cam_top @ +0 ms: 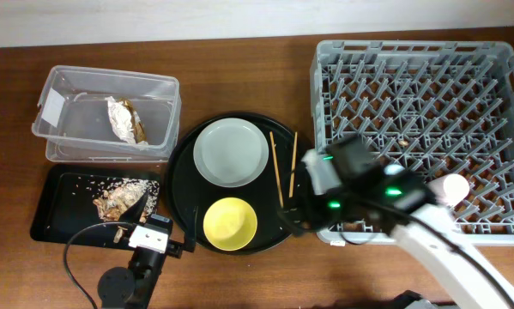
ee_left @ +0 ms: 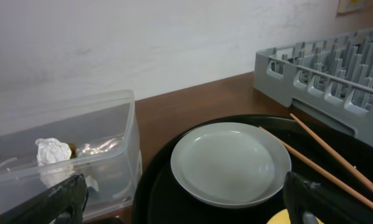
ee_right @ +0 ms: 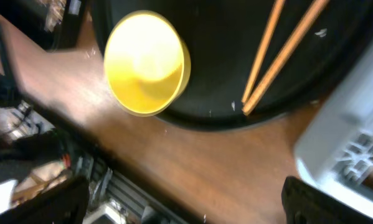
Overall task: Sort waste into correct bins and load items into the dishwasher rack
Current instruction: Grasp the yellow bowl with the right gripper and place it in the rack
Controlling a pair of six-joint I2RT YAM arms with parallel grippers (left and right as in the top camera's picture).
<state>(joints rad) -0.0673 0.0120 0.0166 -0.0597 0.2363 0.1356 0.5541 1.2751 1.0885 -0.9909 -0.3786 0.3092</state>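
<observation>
A crumpled silver wrapper point(cam_top: 123, 120) lies in the clear tub point(cam_top: 68, 146). Beige food scraps point(cam_top: 123, 196) lie in the shallow black tray point(cam_top: 63, 210). The grey-green plate point(cam_top: 231, 152), the yellow bowl point(cam_top: 230, 223) and the chopsticks point(cam_top: 282, 167) sit on the round black tray. A pale pink cup point(cam_top: 454, 187) sits in the grey rack point(cam_top: 420, 77). The blue cup is out of view. My left gripper point(cam_top: 166, 225) is open and empty, facing the plate point(ee_left: 226, 163). My right gripper point(cam_top: 295, 215) is open and empty over the round black tray's edge, near the bowl point(ee_right: 146, 62) and the chopstick ends point(ee_right: 273, 56).
The round black tray point(cam_top: 184, 184) lies between the bins and the rack. The rack's corner point(ee_right: 348, 143) is close on the right of my right gripper. The table's front edge and a metal frame show below it. A cable loops by the left arm base.
</observation>
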